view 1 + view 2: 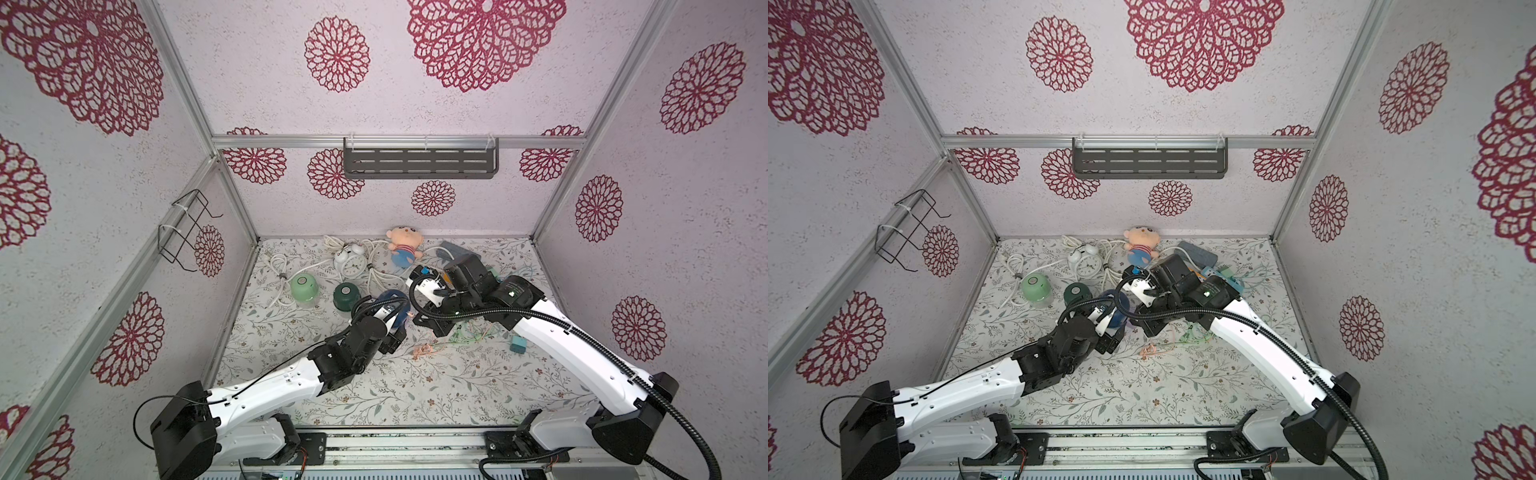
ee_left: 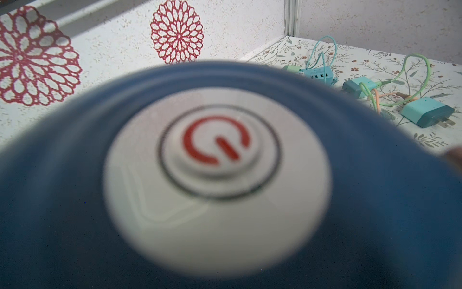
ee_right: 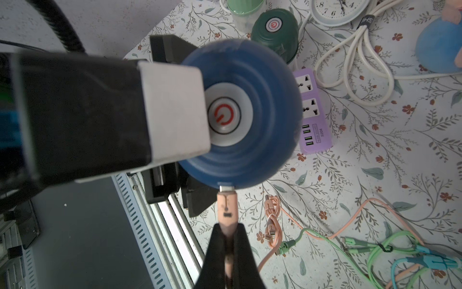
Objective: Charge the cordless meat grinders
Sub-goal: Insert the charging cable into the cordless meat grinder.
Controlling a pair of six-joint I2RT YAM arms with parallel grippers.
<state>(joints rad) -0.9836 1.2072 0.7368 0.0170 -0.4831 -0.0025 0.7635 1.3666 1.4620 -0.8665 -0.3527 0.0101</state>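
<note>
The navy blue grinder (image 3: 270, 112) hangs above the table between the jaws of my left gripper (image 1: 395, 321), which is shut on its sides. Its white top button (image 2: 217, 145) fills the left wrist view. My right gripper (image 3: 227, 240) is shut on a peach charging plug (image 3: 226, 207), and the plug's metal tip sits in the port on the navy grinder's rim. The light green grinder (image 1: 303, 286) and the dark green grinder (image 1: 347, 293) stand upright on the table to the left, with no cable plugged in.
A purple power strip (image 3: 312, 112) lies just behind the navy grinder. A white alarm clock (image 1: 353, 262), coiled white cords (image 1: 278, 270) and a plush doll (image 1: 405, 245) sit at the back. Teal chargers (image 2: 425, 112) and green and peach cables (image 3: 350, 240) lie at the right.
</note>
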